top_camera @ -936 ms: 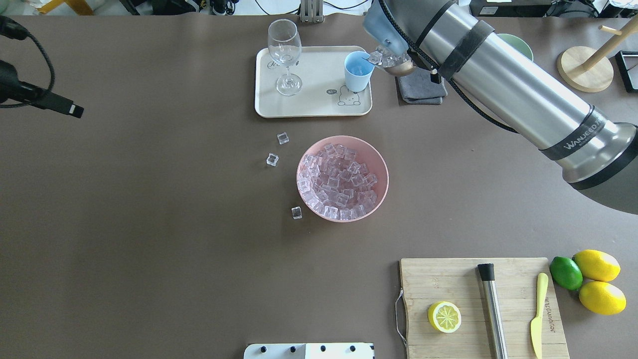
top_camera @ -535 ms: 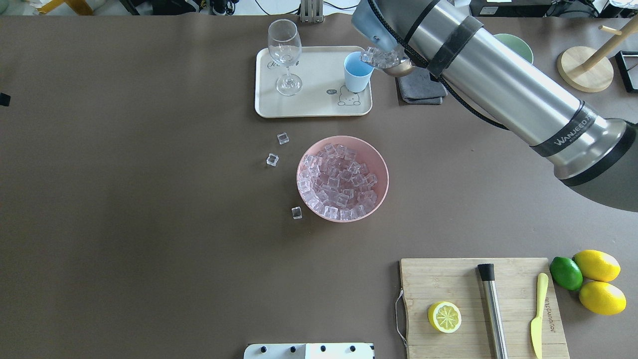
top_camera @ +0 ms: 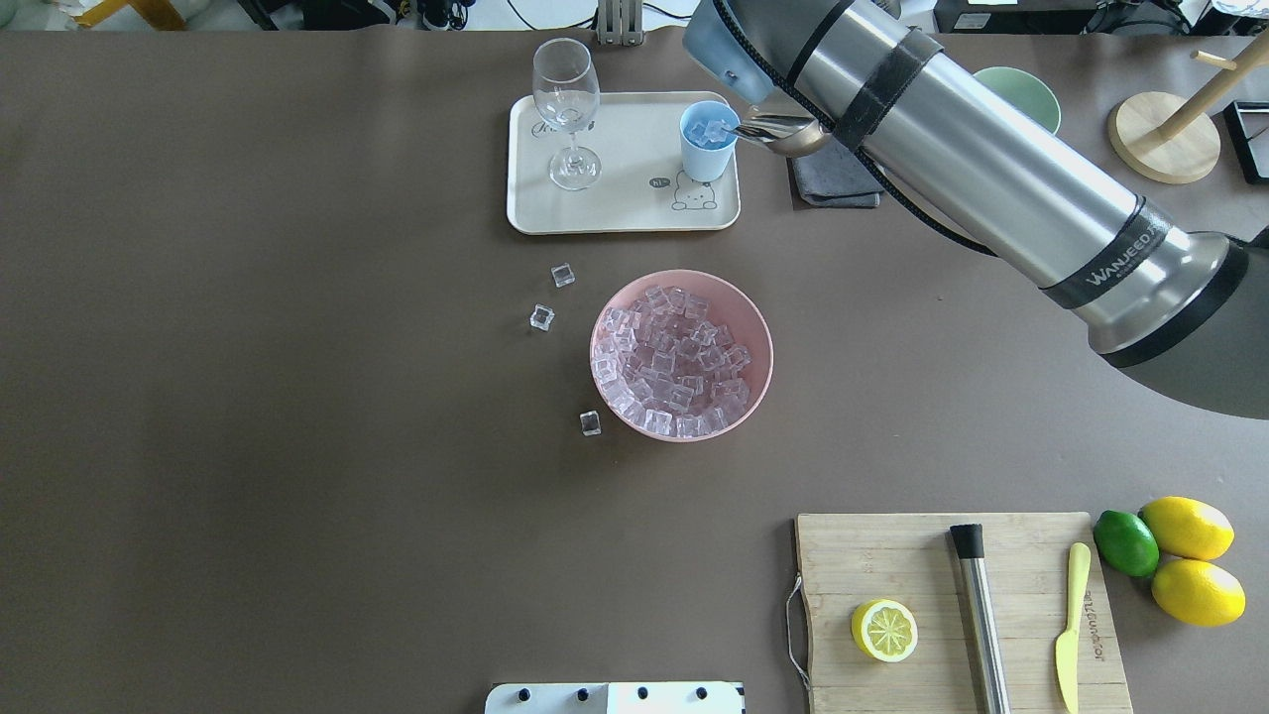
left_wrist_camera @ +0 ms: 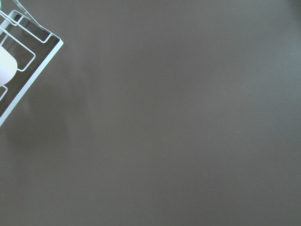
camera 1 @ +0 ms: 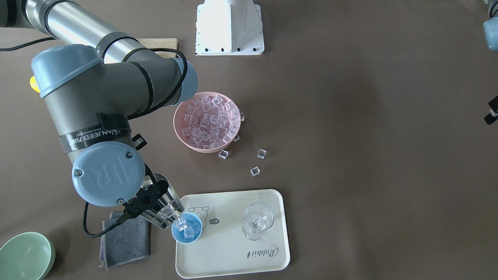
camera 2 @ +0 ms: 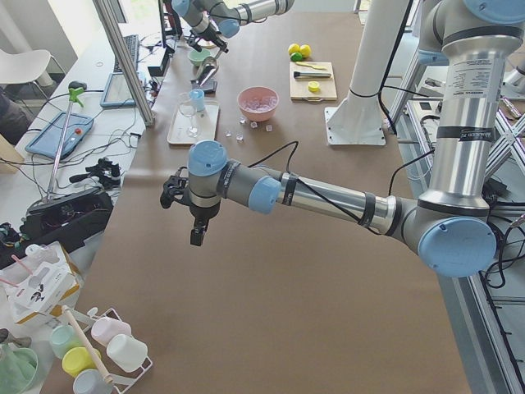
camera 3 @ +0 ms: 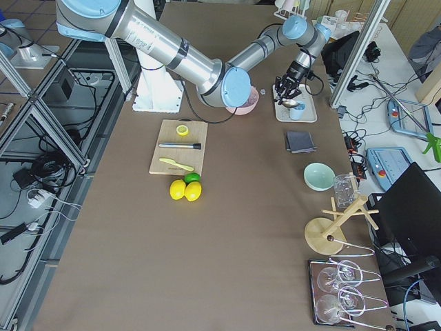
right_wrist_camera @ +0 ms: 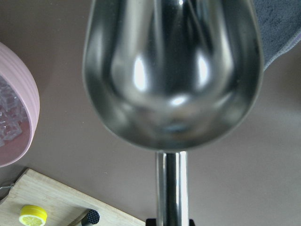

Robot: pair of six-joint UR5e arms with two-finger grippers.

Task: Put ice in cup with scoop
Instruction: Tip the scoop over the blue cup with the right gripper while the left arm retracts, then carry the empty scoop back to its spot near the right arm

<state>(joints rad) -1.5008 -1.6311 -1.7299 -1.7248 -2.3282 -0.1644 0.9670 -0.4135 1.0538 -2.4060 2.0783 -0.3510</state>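
The light-blue cup (top_camera: 708,149) (camera 1: 187,233) stands on the cream tray's (top_camera: 615,213) right side, with a few ice cubes (top_camera: 708,132) inside. The steel scoop (top_camera: 783,131) (camera 1: 163,210) is tipped with its mouth at the cup's rim. Its bowl (right_wrist_camera: 171,70) looks bare in the right wrist view. My right gripper (camera 1: 148,200) is shut on the scoop's handle (right_wrist_camera: 171,183). More ice (top_camera: 679,357) fills the pink bowl (top_camera: 758,382) at mid-table. My left gripper (camera 2: 197,234) hangs over bare table far to the left; I cannot tell whether it is open or shut.
A wine glass (top_camera: 566,109) shares the tray. Three loose cubes (top_camera: 562,275) lie left of the pink bowl. A grey cloth (top_camera: 833,183) and green bowl (top_camera: 1031,94) sit right of the tray. The cutting board (top_camera: 892,555) holds a lemon half, steel cylinder and knife.
The scoop's mouth has stayed at the cup's rim and tipped; its ice has dropped into the cup. My left gripper has gone out of the overhead view to the left.
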